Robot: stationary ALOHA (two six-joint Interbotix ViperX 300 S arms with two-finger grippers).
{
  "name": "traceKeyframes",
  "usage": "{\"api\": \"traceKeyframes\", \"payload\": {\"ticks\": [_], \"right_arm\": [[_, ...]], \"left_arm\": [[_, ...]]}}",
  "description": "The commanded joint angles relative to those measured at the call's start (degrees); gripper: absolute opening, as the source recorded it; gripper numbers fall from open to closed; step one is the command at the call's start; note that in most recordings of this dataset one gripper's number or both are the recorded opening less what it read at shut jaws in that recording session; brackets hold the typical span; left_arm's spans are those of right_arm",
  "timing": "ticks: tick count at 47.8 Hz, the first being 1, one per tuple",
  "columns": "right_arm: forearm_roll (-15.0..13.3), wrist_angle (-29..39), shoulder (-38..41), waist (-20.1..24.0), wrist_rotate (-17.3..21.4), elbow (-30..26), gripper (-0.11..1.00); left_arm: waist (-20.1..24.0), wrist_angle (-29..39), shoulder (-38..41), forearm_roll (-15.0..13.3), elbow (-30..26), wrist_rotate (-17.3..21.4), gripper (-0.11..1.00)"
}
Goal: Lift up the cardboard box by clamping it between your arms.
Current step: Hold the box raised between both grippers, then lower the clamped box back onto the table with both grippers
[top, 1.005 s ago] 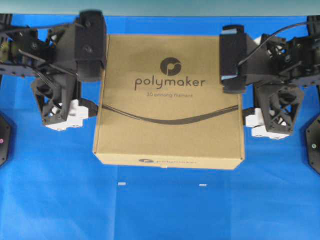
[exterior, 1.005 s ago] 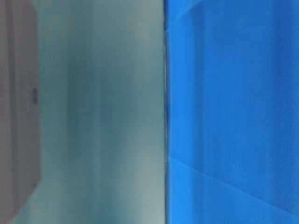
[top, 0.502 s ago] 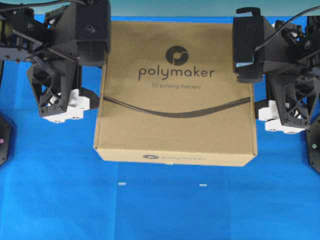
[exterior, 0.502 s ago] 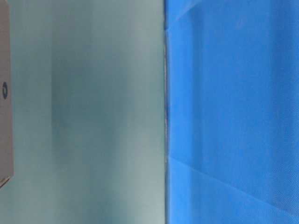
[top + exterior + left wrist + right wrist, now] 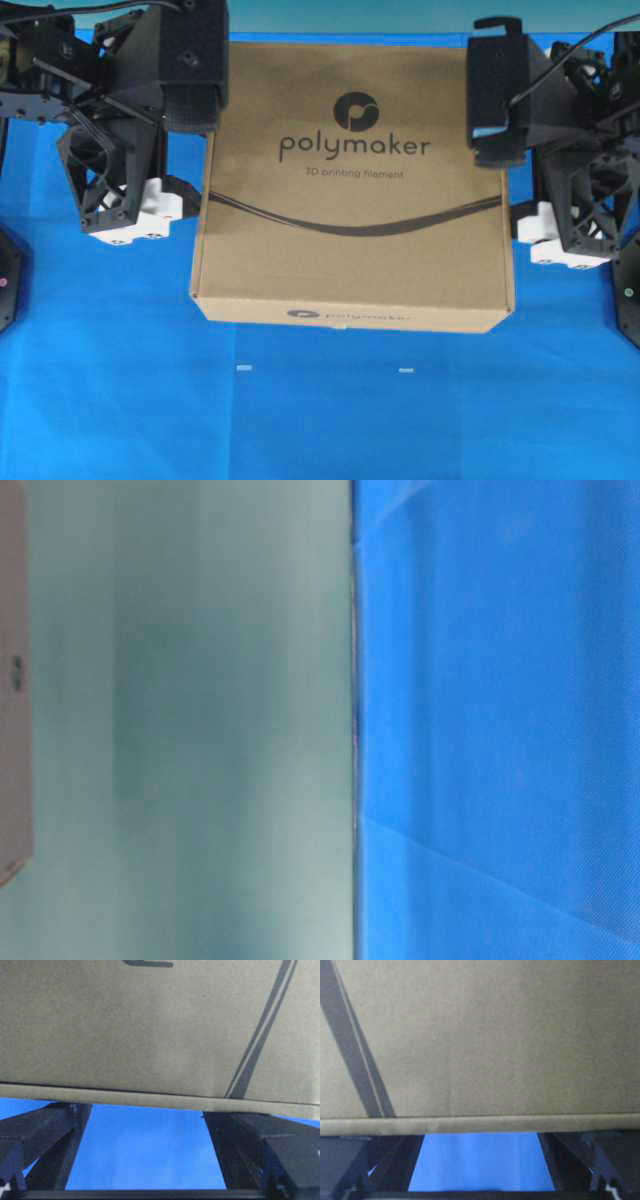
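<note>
cardboard box [image 5: 350, 190] sits between the two arms, above the table cloth [image 5: 320, 420]. left arm [image 5: 130, 110] against its left side, right arm [image 5: 560, 130] against its right side.

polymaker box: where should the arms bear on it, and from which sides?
Squeeze the cardboard box across its left and right side walls, one arm per side. It is flat, square and far wider than either gripper's spread, so fingers cannot span it. The left gripper and right gripper both stand open at opposite edges; the box seems carried between them now.
</note>
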Motion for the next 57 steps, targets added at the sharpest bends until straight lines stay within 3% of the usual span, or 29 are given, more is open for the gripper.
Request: {"api": "traceKeyframes", "payload": {"ticks": [1,18,45,57], "right_arm": [[0.26,-6.86,0.79,0.35,0.79,2.11,0.99],[0.09,-18.28,-0.26,0.00,0.97,11.34,0.99],[0.09,-35.33,2.99,-0.35,0.18,24.35,0.99],[0.09,-41.48,5.36,-0.44,0.09,29.27,0.99]], "left_arm": [[1.32,-5.27,0.62,0.44,0.44,-0.88,0.87],[0.70,-17.05,-2.64,0.44,13.54,-1.23,0.87],[0.09,-27.33,-0.88,0.44,26.98,-1.67,0.87],[-0.53,-35.51,2.20,0.44,31.73,-2.20,0.87]]}}
